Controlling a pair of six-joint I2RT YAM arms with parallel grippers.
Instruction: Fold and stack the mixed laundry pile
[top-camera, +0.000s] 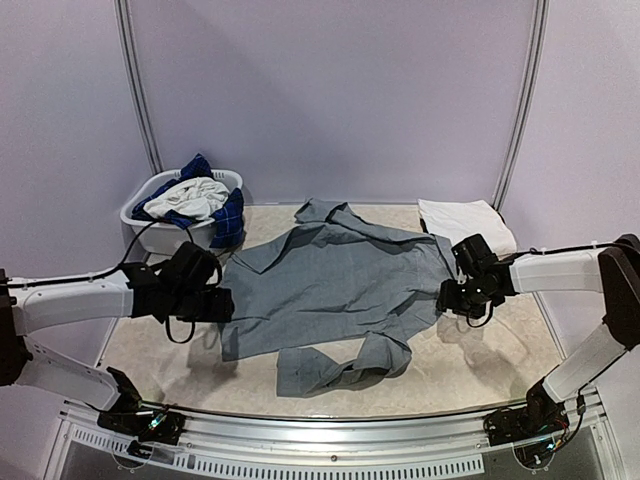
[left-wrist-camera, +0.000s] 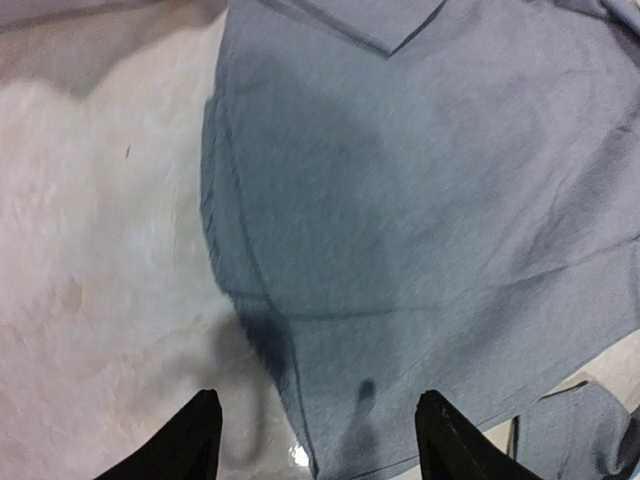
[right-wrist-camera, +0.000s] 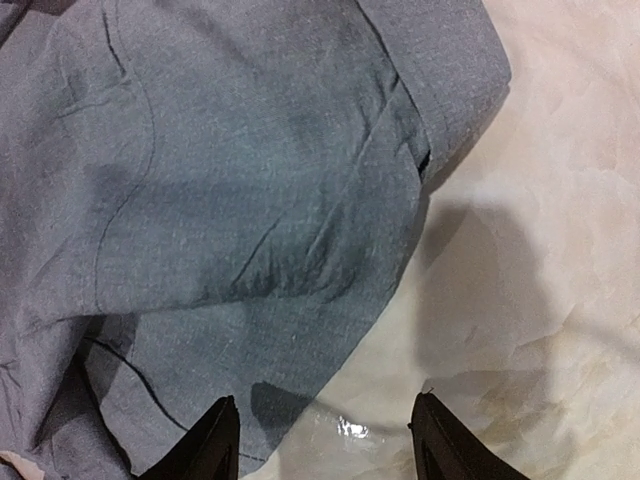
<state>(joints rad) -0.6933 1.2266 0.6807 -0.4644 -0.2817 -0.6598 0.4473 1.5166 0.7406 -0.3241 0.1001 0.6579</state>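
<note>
- Nearest my top camera, the metal rail (top-camera: 330, 425) runs along the table's near edge. The left arm base (top-camera: 140, 418) and right arm base (top-camera: 530, 425) sit at its ends, partly cut off by the frame.
- At the back left, the white basket (top-camera: 160, 237) hides most of its load. I see only a white piece (top-camera: 185, 200) heaped on top and a blue plaid piece (top-camera: 228, 215) draped over the rim.
- From above, the left gripper (top-camera: 218, 303) (left-wrist-camera: 318, 425) covers the shirt's left hem. Its wrist view shows just two black fingertips standing well apart over that hem, with nothing pinched between them.
- Between the two grippers the grey shirt (top-camera: 330, 280) (left-wrist-camera: 400, 200) (right-wrist-camera: 230, 150) lies spread mid-table, creased. One sleeve is bunched along the near side and another part is rumpled toward the back. I cannot tell whether it lies front or back up.
- At the shirt's right edge, the right gripper (top-camera: 452, 297) (right-wrist-camera: 322, 420) also has its fingers parted. One tip is over cloth and the other over bare table, and it holds nothing.
- Just behind that gripper lies a folded white piece (top-camera: 465, 220), its near corner hidden by the wrist.
- Under everything, the table (top-camera: 150, 350) is beige and marbled, with small glossy glints in the wrist views.
- Pale lilac wall panels close the back, split by two slim metal poles.
</note>
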